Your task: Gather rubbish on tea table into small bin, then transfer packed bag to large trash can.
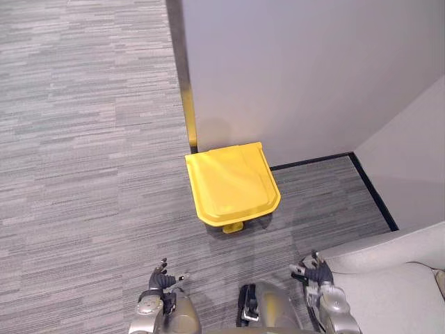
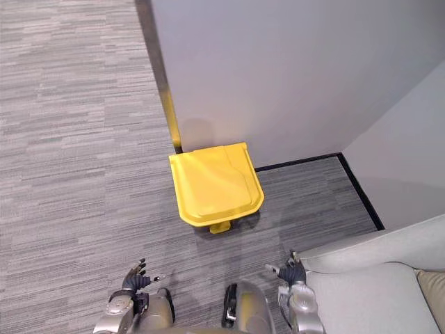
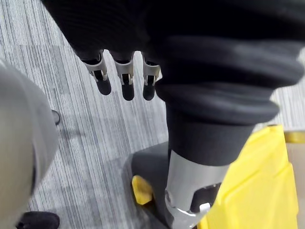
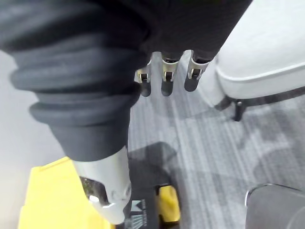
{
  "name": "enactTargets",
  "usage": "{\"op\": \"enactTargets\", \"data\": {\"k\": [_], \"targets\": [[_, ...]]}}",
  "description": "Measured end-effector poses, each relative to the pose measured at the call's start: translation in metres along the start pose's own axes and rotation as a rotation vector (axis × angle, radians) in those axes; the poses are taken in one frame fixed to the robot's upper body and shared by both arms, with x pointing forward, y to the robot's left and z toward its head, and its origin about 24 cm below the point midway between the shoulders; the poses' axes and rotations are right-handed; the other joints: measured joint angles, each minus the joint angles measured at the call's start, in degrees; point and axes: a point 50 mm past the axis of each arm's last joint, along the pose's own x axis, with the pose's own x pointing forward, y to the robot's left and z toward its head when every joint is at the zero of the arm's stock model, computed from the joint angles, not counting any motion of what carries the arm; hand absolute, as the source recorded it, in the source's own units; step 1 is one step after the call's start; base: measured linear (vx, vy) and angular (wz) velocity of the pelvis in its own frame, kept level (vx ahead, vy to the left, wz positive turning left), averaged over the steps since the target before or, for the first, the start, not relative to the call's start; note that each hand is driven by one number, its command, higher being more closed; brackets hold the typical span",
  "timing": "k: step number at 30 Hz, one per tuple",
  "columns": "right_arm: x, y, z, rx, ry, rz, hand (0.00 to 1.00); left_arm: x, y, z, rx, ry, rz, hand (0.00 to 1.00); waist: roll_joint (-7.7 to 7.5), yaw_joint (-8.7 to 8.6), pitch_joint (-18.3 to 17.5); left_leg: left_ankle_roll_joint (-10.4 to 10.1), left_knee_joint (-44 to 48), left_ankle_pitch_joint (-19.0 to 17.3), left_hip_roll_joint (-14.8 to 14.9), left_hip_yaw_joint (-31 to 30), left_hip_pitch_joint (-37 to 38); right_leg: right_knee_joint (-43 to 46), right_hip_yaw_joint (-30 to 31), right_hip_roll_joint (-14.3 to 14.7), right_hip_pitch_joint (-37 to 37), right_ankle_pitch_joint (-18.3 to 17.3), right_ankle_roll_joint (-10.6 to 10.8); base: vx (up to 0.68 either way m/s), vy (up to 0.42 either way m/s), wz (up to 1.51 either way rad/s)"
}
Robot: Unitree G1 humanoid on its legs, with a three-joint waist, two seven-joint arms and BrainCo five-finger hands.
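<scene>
The place reads as an office lounge or waiting corner: grey striped carpet tiling (image 1: pixel 83 139) covers the floor on the left, a plain grey wall (image 1: pixel 299 69) with black skirting (image 1: pixel 313 161) fills the upper right, a yellow pedal bin (image 1: pixel 231 182) stands at centre, and a pale grey sofa (image 1: pixel 396 278) sits at lower right.

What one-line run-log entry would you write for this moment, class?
scene: yellow trash can, lid closed, against wall | left hand: open, empty, low | right hand: open, empty, beside grey sofa
</scene>
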Motion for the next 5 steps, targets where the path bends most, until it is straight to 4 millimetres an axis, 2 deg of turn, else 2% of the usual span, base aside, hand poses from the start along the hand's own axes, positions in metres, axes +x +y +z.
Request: {"op": "enactTargets", "data": {"k": [3,5], "targets": [[-0.001,-0.003,-0.018,-0.006,0.083,-0.006,0.00,0.000,-0.003,-0.006,-0.008,0.025,-0.005,0.00,1.83,0.00,-1.3,0.4,-6.4,3.3,-0.1,-0.2,2.9,-4.8,-0.4,1.5,2.1,2.4,-0.5,-0.03,-0.038,-0.04],[-0.001,-0.005,-0.021,0.000,0.096,-0.016,0.00,0.000,-0.003,-0.009,-0.008,0.044,-0.004,0.00,2.46,-0.06,-1.8,0.6,-8.7,4.9,-0.2,-0.3,3.9,-7.0,-0.7,1.9,2.8,3.7,-0.5,-0.03,-0.011,0.04]]}}
